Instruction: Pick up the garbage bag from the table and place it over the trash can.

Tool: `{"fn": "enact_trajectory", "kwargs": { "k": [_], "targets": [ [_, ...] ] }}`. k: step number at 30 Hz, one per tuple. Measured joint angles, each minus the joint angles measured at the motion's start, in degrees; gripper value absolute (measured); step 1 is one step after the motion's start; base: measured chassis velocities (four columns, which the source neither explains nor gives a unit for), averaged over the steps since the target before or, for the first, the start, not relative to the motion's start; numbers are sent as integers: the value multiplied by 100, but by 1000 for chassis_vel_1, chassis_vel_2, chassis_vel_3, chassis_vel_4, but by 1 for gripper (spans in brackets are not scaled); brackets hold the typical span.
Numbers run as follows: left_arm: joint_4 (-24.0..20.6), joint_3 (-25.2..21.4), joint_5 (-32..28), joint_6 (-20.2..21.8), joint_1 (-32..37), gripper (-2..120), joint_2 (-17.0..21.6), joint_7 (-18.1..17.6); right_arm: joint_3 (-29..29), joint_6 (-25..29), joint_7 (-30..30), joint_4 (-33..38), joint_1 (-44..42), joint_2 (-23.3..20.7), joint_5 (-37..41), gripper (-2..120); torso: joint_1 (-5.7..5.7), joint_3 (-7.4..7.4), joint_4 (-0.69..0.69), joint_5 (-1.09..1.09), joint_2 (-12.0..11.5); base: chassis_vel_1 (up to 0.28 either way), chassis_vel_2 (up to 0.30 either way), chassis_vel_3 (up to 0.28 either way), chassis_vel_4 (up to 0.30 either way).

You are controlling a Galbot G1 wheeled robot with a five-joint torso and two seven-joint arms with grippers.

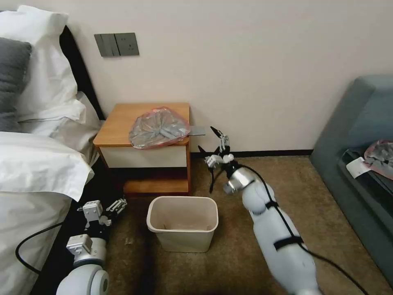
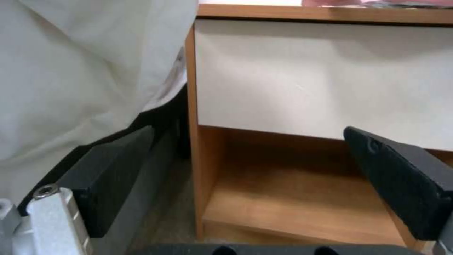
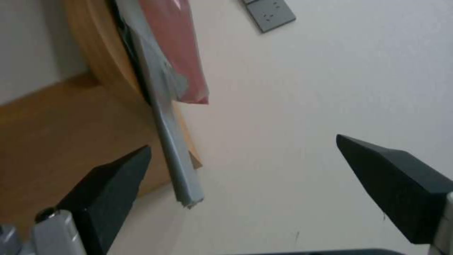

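The garbage bag (image 1: 159, 128), wrinkly grey plastic with a pink-red rim, lies on the right half of the table (image 1: 116, 123). A grey flap (image 1: 197, 131) of it sticks out past the table's right edge. My right gripper (image 1: 209, 141) hovers open just right of that flap, level with the tabletop. In the right wrist view the bag's flap (image 3: 175, 156) hangs between the spread fingers (image 3: 111, 184) without touching them. The beige trash can (image 1: 183, 221) stands unlined on the carpet in front of the table. My left gripper (image 1: 118, 205) waits open, low beside the bed, facing the table's drawer front (image 2: 321, 78).
A bed with white sheets (image 1: 37, 164) fills the left side. A grey sofa (image 1: 360, 135) at the right holds a smaller plastic bundle with a paper slip (image 1: 378, 157). A switch and socket panel (image 1: 116, 44) is on the wall. Open carpet lies right of the bin.
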Motion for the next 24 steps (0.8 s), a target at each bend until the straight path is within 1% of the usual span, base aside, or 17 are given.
{"fn": "enact_trajectory", "kwargs": {
  "k": [2,3,6,7,9,23,24],
  "targets": [
    [8,-12,3,-2,-4,100,-22,-3,-76,-2,50,-267,258,40,-53,100,0,0,0,0,0,0,0,0,0],
    [8,-12,3,-2,-4,100,-22,-3,-76,-2,50,-267,258,40,-53,100,0,0,0,0,0,0,0,0,0],
    [10,-32,98,-8,24,100,-33,-11,-113,56,87,-811,644,126,-160,100,0,0,1,0,0,0,0,0,0],
    [10,-32,98,-8,24,100,-33,-11,-113,56,87,-811,644,126,-160,100,0,0,1,0,0,0,0,0,0],
    [-16,-58,110,-9,28,100,-43,-17,-156,59,87,-1031,753,118,-188,100,0,-1,0,0,1,0,0,0,0],
    [-34,-34,149,-20,22,100,-99,-29,-275,69,85,-1367,924,68,-204,100,0,-1,0,0,1,0,0,0,0],
    [-34,-29,157,-23,26,100,-102,-29,-285,69,88,-1414,950,77,-208,97,-1,-1,0,0,1,0,0,0,0]
  ]
}}
